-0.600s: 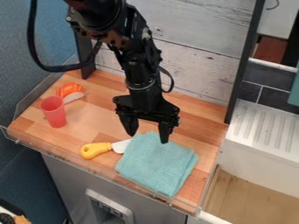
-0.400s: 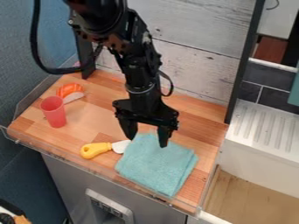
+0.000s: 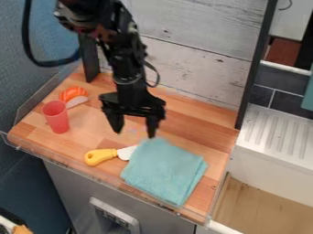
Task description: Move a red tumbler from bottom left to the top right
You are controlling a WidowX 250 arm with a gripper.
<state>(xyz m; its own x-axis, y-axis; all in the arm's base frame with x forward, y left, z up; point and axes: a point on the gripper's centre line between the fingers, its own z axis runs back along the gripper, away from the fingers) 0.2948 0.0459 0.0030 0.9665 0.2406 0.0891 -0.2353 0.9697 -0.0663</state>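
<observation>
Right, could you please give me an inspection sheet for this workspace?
Surface: wood counter with a clear rim along the front.
Job's things: tumbler, red, upright, at the counter's left.
Clutter: toy sushi behind the tumbler; knife, yellow-handled, blade tip at the towel; towel folded, front right.
Gripper: above the counter behind the towel, jaws apart, nothing seen between them.
Cables: black cable looping left of the arm.
Surroundings: plank wall behind, white ribbed rack to the right.

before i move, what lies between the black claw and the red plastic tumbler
Nothing but bare wooden counter lies between the black claw and the red plastic tumbler, as the camera view shows.
</observation>
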